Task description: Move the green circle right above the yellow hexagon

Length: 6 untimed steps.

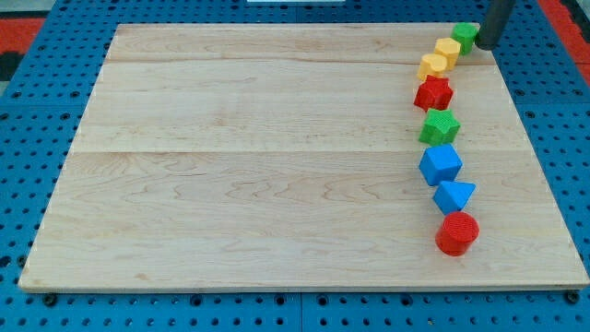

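A small green block (pixel 466 36), the green circle, sits at the top right corner of the wooden board (pixel 258 166). My tip (pixel 486 44) is down at the block's right side, touching or almost touching it. Two yellow blocks lie just below and left of the green one: the upper one (pixel 448 51) touches it, and the lower one (pixel 431 65) touches the upper. The upper of the two is the hexagon. The rod hides a little of the board's corner.
A column of blocks runs down the right side: a red star (pixel 433 93), a green star (pixel 439 126), a blue cube (pixel 440 164), a blue triangle (pixel 454 195) and a red round block (pixel 457 233). The board's right edge is close by.
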Each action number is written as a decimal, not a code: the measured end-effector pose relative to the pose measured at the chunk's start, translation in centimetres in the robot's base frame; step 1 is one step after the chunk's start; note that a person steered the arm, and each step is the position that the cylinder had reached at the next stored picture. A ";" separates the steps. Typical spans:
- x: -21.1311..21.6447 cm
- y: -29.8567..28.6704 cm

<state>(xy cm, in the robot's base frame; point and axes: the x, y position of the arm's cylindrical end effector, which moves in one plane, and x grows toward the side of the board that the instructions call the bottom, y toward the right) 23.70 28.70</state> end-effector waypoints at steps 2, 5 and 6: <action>-1.7 -1.4; 2.8 0.2; 1.7 -2.2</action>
